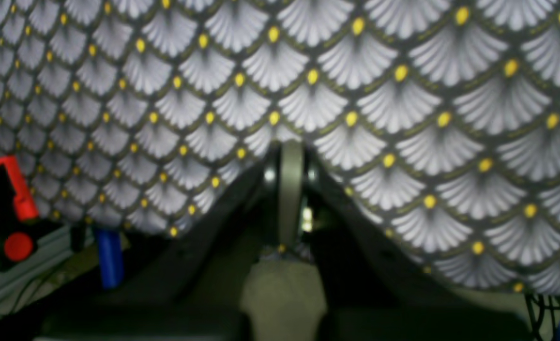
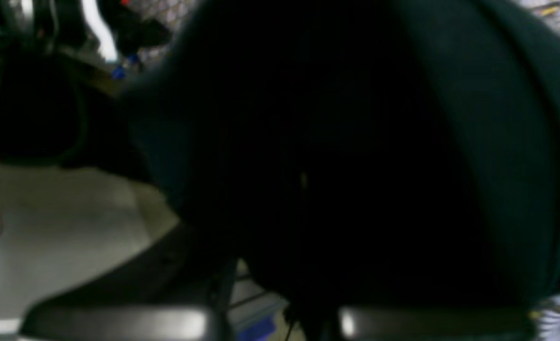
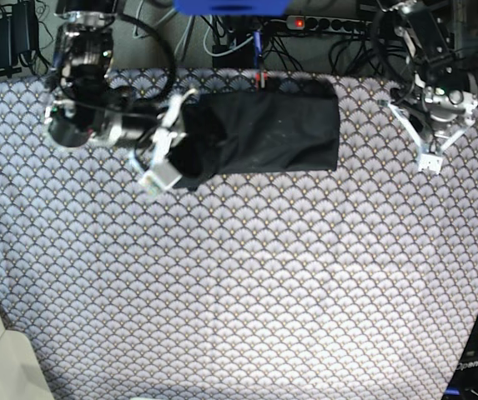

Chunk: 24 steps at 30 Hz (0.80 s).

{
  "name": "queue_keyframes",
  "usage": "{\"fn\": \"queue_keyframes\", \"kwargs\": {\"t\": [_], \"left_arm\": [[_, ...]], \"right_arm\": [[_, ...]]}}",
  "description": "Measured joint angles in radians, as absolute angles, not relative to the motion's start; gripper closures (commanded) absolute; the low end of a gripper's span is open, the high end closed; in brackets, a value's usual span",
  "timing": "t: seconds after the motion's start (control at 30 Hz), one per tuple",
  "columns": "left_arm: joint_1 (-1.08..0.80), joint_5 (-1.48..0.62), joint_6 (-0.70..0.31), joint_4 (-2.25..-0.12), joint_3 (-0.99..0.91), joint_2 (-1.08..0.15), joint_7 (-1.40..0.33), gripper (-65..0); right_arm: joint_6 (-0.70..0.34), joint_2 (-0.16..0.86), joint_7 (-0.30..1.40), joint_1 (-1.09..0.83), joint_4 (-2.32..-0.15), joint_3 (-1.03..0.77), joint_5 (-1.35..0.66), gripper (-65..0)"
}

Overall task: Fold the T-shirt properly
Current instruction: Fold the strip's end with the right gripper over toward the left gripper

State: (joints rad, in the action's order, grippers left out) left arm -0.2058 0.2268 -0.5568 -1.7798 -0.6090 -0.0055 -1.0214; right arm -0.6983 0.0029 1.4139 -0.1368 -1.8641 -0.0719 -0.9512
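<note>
The black T-shirt lies folded into a wide band at the back middle of the table. Its left end is bunched up and lifted slightly. My right gripper is shut on that left end. Dark cloth fills most of the right wrist view, hiding the fingertips. Off to the right of the shirt, well apart from it, my left gripper hangs over the patterned tablecloth. Its fingers are pressed together with nothing between them.
A tablecloth with a grey fan pattern and yellow dots covers the table. Cables and a power strip run along the back edge. A red and black clamp grips the table's edge in the left wrist view.
</note>
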Motion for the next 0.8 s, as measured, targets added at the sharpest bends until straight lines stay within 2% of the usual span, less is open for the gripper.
{"fn": "queue_keyframes", "kwargs": {"t": [0.23,0.43,0.63,0.8], "left_arm": [[-0.204,0.228,-0.556,-1.78,-0.616,-0.006,-1.021,0.0],[-0.207,0.226,-0.557,-1.78,-0.63,-0.005,-1.021,0.0],[-0.206,0.23,-0.557,-1.78,-0.66,-0.006,-1.021,0.0],[-0.207,0.227,-0.557,-1.78,-0.659,-0.005,-1.021,0.0]], "right_arm": [[-0.698,0.003,1.349,-0.156,-1.863,0.048,-0.859,0.0],[-0.698,-0.001,1.322,-0.151,-1.843,0.073,-0.798,0.0],[-0.698,-0.049,1.319,-0.084,-1.69,0.074,-0.757,0.0],[-0.698,-0.095,1.324,-0.072,-1.663,0.075,-0.755,0.0]]}}
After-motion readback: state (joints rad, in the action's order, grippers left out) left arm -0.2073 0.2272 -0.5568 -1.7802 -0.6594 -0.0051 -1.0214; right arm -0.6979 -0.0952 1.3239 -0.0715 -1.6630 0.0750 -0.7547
